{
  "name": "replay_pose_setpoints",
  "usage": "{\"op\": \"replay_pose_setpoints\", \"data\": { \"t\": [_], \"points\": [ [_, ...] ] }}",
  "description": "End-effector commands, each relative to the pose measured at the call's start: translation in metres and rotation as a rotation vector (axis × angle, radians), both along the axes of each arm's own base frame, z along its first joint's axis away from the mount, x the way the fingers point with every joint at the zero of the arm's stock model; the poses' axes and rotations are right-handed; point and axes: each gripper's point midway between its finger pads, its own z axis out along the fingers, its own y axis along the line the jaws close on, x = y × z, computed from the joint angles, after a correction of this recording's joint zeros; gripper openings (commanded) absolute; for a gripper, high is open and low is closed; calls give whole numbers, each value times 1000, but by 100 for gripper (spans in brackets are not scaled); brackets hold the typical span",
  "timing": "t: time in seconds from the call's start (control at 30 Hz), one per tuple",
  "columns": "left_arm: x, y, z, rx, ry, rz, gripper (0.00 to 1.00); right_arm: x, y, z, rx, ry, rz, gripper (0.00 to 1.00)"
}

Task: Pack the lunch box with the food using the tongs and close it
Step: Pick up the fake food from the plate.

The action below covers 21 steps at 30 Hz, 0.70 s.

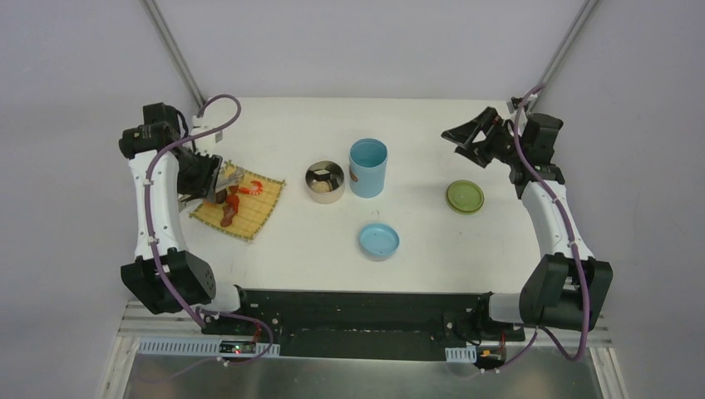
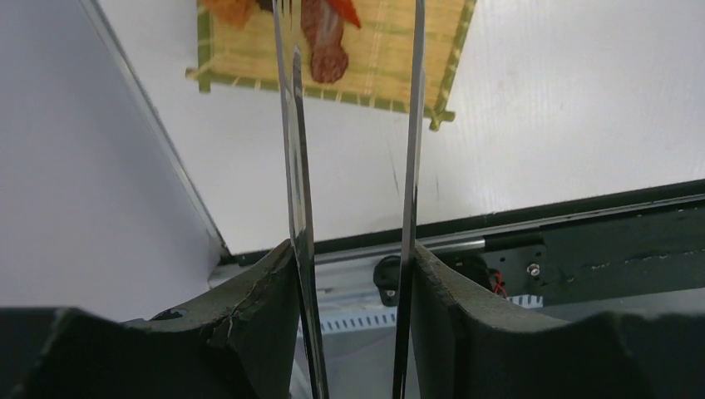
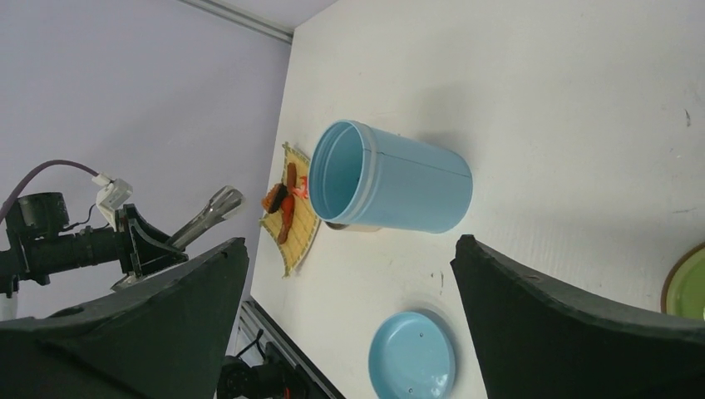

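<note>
Your left pincer (image 2: 353, 270) grips the tongs (image 2: 297, 166), their tips over the food (image 2: 326, 50) on the mat (image 2: 391, 66); your right pincer (image 3: 347, 249) gapes open, and the lunch box (image 1: 367, 170) stands uncovered on the table (image 1: 432, 249).

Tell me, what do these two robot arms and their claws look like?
Both the left arm and right arm have white tube-like links between chunky black joints, with a purple cable clipped along each. The left gripper and right gripper each end in two broad, dark, wedge-shaped fingers; one left finger's surface looks cracked.
</note>
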Motion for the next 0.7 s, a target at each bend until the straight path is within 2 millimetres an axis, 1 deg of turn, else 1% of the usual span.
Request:
{"op": "replay_pose_setpoints", "data": {
  "t": [0.0, 0.2, 0.27, 0.33, 0.4, 0.53, 0.67],
  "points": [
    [-30, 32, -5, 90, 57, 106, 47, -3, 3, -7, -58, -17, 40, 98],
    [-43, 74, -17, 179, 104, 251, 46, -5, 7, -17, -98, 0, 61, 98],
    [-43, 86, -21, 209, 129, 285, 46, -6, 8, -18, -105, 0, 66, 98],
    [-41, 94, -26, 233, 144, 292, 45, -5, 8, -18, -108, -1, 69, 98],
    [-37, 98, -30, 240, 156, 289, 45, -5, 9, -19, -109, 0, 72, 98],
    [-27, 100, -36, 222, 171, 273, 45, -4, 9, -19, -112, 1, 73, 98],
    [-22, 98, -43, 195, 192, 258, 46, -3, 8, -18, -119, -4, 72, 98]
  ]
}}
